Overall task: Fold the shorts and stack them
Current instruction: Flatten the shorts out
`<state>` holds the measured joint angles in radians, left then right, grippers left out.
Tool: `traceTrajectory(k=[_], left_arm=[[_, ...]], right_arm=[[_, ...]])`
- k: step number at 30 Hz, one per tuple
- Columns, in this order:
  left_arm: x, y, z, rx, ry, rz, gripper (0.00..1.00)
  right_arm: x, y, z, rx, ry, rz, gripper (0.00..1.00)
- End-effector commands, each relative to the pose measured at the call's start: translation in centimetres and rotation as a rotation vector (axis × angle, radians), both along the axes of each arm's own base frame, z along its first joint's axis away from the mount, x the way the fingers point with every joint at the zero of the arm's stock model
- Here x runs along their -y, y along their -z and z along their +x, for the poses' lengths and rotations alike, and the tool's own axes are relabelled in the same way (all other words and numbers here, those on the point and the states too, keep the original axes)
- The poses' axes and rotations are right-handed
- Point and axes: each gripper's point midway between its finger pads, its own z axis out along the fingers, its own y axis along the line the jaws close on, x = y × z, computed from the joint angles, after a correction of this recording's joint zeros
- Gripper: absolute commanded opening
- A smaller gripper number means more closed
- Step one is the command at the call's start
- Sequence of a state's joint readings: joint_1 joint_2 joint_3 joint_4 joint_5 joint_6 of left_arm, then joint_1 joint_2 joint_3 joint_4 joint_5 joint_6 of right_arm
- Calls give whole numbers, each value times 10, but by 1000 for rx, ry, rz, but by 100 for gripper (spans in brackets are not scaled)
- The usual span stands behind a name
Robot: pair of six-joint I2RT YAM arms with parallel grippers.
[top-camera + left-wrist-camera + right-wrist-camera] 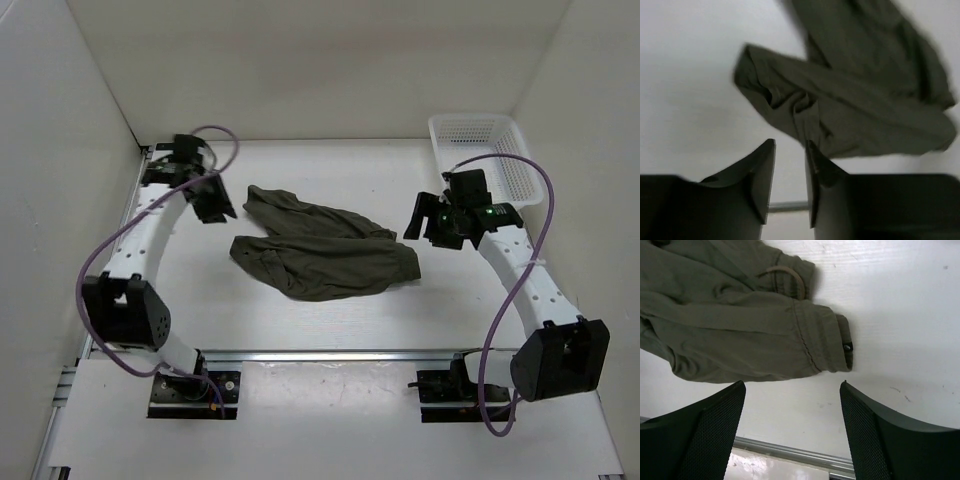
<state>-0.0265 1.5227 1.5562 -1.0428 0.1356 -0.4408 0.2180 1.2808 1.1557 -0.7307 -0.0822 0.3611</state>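
shorts [325, 262]: crumpled olive woven fabric, stitched waistband. left gripper [790, 146] barely parted, empty. right gripper [792, 386] wide apart, empty.

Rumpled shorts [855, 115] beyond slightly parted left pincer [790, 142]

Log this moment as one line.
shorts: crumpled, unfolded, on table | left pincer: slightly open, empty | right pincer: open, empty

A robotics lab test cell: a white table [330, 320] boxed in by plain white panels [300, 60], a cabled left arm [145, 235] and right arm [525, 275] mounted at its near edge beside an aluminium rail [330, 355].
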Motion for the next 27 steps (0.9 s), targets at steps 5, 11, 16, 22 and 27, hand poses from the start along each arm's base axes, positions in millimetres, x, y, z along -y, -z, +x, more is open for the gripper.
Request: traceTrajectory(k=[5,11,16,22,27], left_arm=[[91,99,-24,-233,121,127,72],[106,148,-25,-322,111,244,80],[98,161,-18,-328,66,301,71],[95,165,-13,-326,36,319,42],[92,162,-16,-336,33,333,11]], right_arm=[[4,41,-38,-143,70,72,78],[9,38,-49,-124,104,84,78],[12,41,-55,-137,103,68,78],[12,39,-55,-128,103,70,78],[16,41,-57,-135,114,51,78]])
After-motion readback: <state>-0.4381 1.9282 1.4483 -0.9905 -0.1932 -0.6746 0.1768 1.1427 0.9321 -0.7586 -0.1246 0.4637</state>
